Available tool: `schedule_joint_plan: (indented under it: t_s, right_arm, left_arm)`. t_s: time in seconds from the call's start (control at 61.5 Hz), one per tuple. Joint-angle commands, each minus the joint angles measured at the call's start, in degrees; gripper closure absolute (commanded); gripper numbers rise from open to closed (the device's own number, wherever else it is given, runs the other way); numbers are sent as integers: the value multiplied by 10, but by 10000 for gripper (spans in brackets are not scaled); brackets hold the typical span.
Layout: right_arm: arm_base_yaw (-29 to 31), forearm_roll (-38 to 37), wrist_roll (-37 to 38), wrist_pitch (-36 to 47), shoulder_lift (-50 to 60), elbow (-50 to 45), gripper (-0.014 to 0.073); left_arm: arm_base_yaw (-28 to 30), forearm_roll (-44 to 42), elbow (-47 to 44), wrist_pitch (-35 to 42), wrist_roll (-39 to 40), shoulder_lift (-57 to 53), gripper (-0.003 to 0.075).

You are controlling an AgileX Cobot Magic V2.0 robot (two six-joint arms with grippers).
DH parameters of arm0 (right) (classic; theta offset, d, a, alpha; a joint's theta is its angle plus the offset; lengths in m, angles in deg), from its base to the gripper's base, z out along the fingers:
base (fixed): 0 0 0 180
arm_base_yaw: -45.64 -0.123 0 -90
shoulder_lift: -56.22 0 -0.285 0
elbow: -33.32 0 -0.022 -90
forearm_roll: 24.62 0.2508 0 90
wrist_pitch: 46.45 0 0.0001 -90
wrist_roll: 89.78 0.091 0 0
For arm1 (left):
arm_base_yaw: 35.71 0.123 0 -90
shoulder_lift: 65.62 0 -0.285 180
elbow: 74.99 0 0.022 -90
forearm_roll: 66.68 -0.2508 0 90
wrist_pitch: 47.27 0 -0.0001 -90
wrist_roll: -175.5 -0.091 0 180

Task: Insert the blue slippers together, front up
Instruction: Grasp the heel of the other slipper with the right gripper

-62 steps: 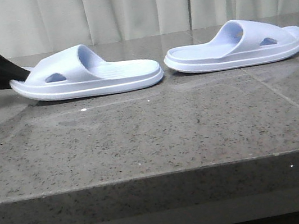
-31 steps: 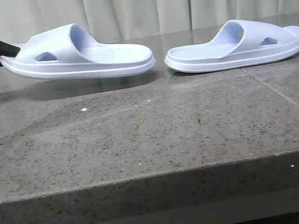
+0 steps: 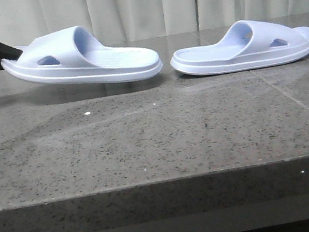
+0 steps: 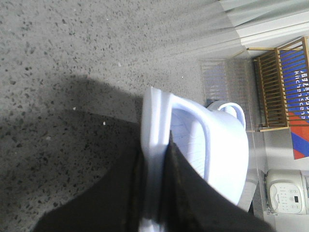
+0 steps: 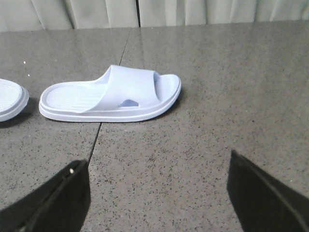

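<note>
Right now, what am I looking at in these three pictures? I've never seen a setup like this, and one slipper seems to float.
It is a robot with two arms, each ending in a two-fingered gripper. One picture looks forward over a grey stone table. The other two come from small cameras on the wrists. The left gripper is pinched shut on the toe end of the left slipper, so that slipper hangs tilted above the table, its toe end higher than its heel. The right slipper lies flat on the table. The right gripper is open and empty, short of that slipper; its dark fingers show at the bottom of its wrist picture.
</note>
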Motion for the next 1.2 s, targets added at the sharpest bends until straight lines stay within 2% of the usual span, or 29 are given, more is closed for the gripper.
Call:
schedule_joint_plan:
  t_s: [0.0,0.309,0.423,0.536,0.634,0.764,0.878,1.04,1.187]
  right_arm:
    - [2,3,11,41,-68,37,-6]
    - [8,21,17,64,-316,160,-6]
    - [41,31,17,66,-393,217,0]
    - [84,53,17,54,-453,273,42]
    - [115,69,13,31,-497,318,91]
    - [139,96,-24,-20,-566,388,92]
    - [150,173,-95,-82,-628,448,92]
    - [174,334,-222,-179,-718,526,94]
    - [197,412,-255,-240,-776,569,120]
  left_arm:
    - [0,42,18,-55,4,-30,741]
    - [0,42,18,-54,4,-30,741]
    - [0,42,18,-54,4,-30,741]
    - [0,42,18,-53,4,-30,741]
    - [0,42,18,-53,4,-30,741]
    - [0,42,18,-53,4,-30,741]
    - [0,42,18,-47,3,-30,741]
    - [0,42,18,-44,3,-30,741]
    - [0,42,18,-44,3,-30,741]
